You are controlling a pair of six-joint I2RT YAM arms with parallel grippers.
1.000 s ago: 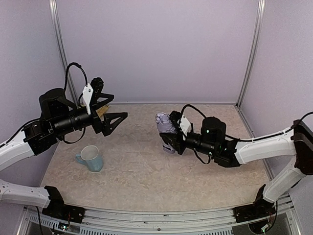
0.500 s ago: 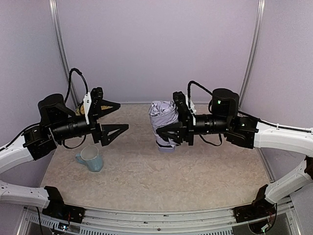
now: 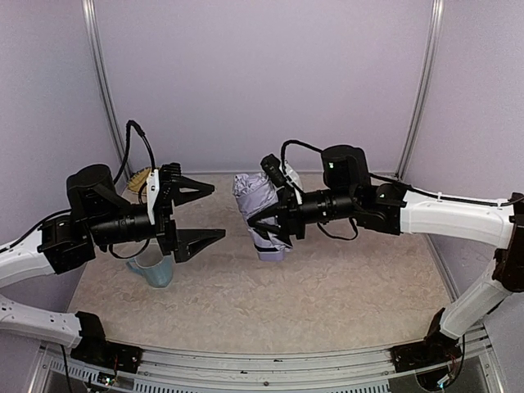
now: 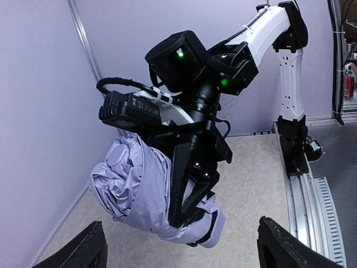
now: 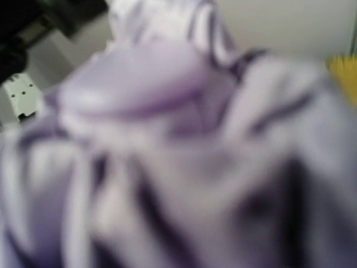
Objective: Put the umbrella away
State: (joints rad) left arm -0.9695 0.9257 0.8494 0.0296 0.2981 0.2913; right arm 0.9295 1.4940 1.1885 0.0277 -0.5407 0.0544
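above beige tabletop [image 3: 327, 295], right claw [image 3: 264, 225] grips lavender umbrella [image 3: 250, 192]; left claw [image 3: 219, 212] gapes empty near blue mug [image 3: 155, 268].

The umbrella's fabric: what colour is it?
The umbrella fabric is pale lavender; the left wrist view shows it best.

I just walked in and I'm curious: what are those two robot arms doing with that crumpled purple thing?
They are putting away a folded umbrella. The right arm has its jaws shut on the bundled lavender fabric and holds it up over the table. The left arm points at the umbrella from the other side with its jaws wide open, not touching it. A pale blue mug sits on the table near the left arm.
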